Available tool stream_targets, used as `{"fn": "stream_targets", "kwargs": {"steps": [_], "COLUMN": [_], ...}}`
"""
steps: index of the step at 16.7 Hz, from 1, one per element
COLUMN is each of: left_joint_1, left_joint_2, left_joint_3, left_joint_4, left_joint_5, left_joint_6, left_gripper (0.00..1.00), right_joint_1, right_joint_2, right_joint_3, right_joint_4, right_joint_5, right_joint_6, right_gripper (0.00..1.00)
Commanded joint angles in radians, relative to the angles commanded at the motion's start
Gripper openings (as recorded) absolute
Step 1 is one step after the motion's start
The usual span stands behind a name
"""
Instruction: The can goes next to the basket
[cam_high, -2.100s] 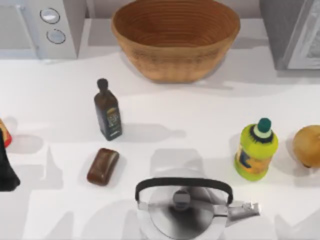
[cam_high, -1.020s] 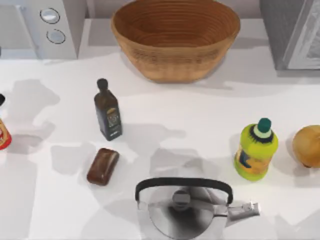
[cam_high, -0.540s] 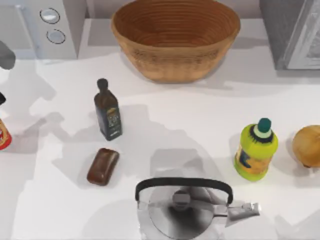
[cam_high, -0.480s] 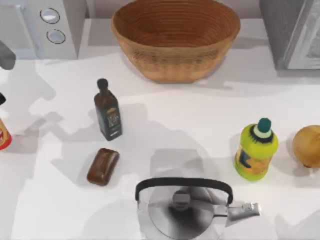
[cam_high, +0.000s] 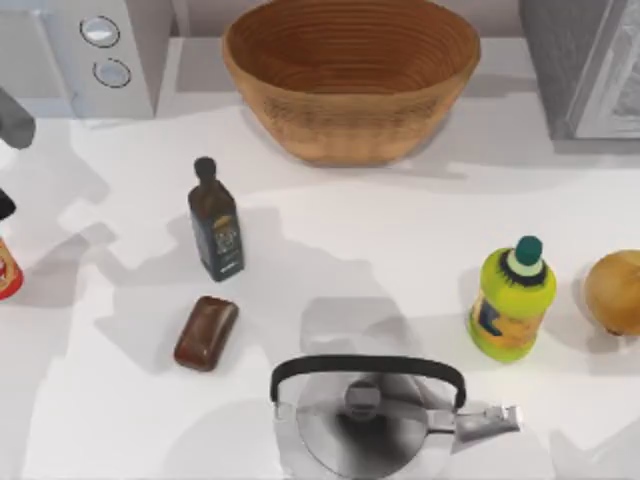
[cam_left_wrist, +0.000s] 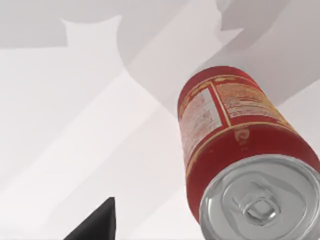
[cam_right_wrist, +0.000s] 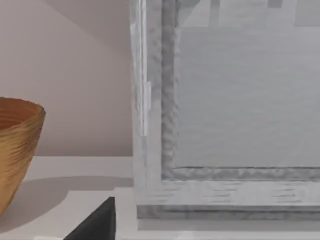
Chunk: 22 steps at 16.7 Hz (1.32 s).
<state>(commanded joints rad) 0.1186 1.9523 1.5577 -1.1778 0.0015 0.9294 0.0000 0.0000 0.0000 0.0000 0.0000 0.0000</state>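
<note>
The can (cam_high: 5, 272), red and yellow with a silver top, stands at the table's far left edge, cut off by the top view's border. The left wrist view looks down on the can (cam_left_wrist: 240, 150), upright on the white table, with a dark part of my left gripper (cam_left_wrist: 95, 225) beside it and apart from it. My left arm (cam_high: 14, 120) hangs over the left edge, behind the can. The basket (cam_high: 350, 85), a wide woven bowl, sits at the back centre, far from the can. A dark part of my right gripper (cam_right_wrist: 95, 225) shows beside the basket's rim (cam_right_wrist: 17, 145).
Between can and basket stand a dark bottle (cam_high: 215, 225) and a brown bar (cam_high: 206, 332). A steel kettle (cam_high: 365, 415) is at the front centre, a yellow-green bottle (cam_high: 512, 300) and a round tan thing (cam_high: 615, 290) at the right. Grey appliances (cam_high: 90, 50) (cam_high: 590, 70) flank the basket.
My left arm has risen from low beside the can and shifted toward the back. Its shadow has spread over the table's left half. The can has stayed put.
</note>
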Motion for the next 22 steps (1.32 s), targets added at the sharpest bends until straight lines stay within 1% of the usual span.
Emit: {"fn": "stream_targets", "kwargs": {"steps": [5, 9, 22], "left_joint_1": [0.004, 0.004, 0.004], "left_joint_2": [0.039, 0.043, 0.043], "left_joint_3": [-0.122, -0.132, -0.132], "left_joint_4": [0.167, 0.179, 0.179], "left_joint_5": [0.000, 0.000, 0.000], "left_joint_6": [0.005, 0.005, 0.005], "left_gripper": [1.00, 1.00, 0.02], "right_joint_1": [0.000, 0.000, 0.000], "right_joint_2": [0.000, 0.000, 0.000], "right_joint_3": [0.000, 0.000, 0.000], "right_joint_4": [0.000, 0.000, 0.000], "right_joint_5": [0.000, 0.000, 0.000], "right_joint_6": [0.000, 0.000, 0.000], "right_gripper": [1.00, 1.00, 1.00]}}
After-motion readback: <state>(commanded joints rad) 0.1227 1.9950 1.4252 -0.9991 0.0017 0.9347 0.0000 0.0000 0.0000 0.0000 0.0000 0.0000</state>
